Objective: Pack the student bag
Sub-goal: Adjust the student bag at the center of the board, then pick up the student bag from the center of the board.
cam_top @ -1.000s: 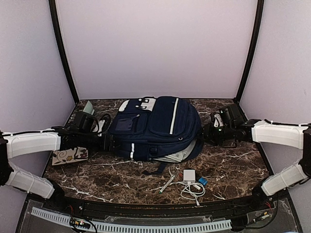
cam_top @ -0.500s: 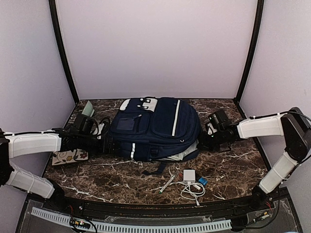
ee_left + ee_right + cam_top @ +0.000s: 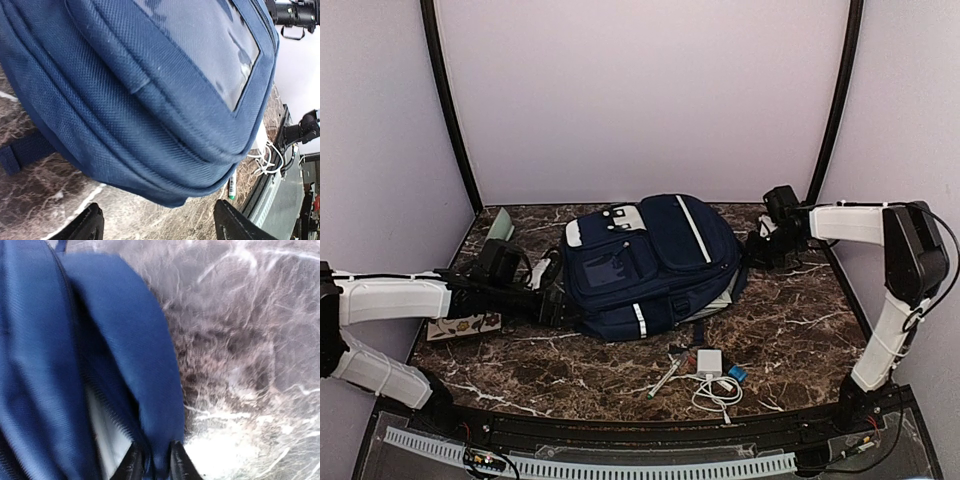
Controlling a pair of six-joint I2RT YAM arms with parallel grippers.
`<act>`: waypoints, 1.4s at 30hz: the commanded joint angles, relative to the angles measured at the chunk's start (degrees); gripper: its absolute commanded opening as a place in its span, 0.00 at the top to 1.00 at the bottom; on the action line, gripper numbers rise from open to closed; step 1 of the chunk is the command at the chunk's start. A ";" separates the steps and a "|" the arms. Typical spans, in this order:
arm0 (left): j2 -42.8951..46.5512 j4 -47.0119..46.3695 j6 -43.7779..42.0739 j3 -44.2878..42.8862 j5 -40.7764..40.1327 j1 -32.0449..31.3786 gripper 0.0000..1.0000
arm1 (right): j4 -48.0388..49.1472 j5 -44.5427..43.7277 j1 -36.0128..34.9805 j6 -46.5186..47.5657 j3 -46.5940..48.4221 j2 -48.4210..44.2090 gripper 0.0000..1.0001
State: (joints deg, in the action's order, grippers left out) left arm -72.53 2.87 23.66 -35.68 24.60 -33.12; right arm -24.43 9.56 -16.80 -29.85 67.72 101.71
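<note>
The student bag, navy with white stripes, lies flat in the middle of the marble table, turned at an angle. My right gripper sits at its back right edge. In the right wrist view that gripper is shut on a fold of the bag's blue fabric, beside the grey lining. My left gripper is at the bag's near left corner. In the left wrist view it stands open, the bag's corner just ahead of its fingers and untouched.
A white charger with its cable, a pen and a small blue item lie in front of the bag. A patterned notebook lies under my left arm. A pale green object stands at the back left.
My right gripper closed on the bag's edge and drew it toward the back right, so the bag has swung round. My left gripper slid a little to the right along with it.
</note>
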 commanded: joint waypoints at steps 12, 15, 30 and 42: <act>-2.24 -9.22 1.41 4.64 0.88 -6.66 0.14 | 13.52 -1.54 -14.24 -1.30 -27.83 -32.11 0.68; -2.72 -11.70 0.57 4.26 -0.37 -8.08 0.13 | 22.18 -1.36 -22.22 -0.34 -31.03 -30.51 0.68; -6.24 -9.77 -52.47 -2.27 -35.03 -31.02 0.27 | 28.93 -1.60 -32.89 5.06 -26.29 -14.48 0.68; -26.08 -23.40 -70.46 -9.25 -50.96 -31.47 0.23 | 30.15 -2.98 -33.09 5.68 -29.52 -15.78 0.68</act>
State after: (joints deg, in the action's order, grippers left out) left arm -95.29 -13.37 -39.79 -42.54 -16.78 -64.20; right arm 3.53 7.40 -49.47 -25.43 39.13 87.05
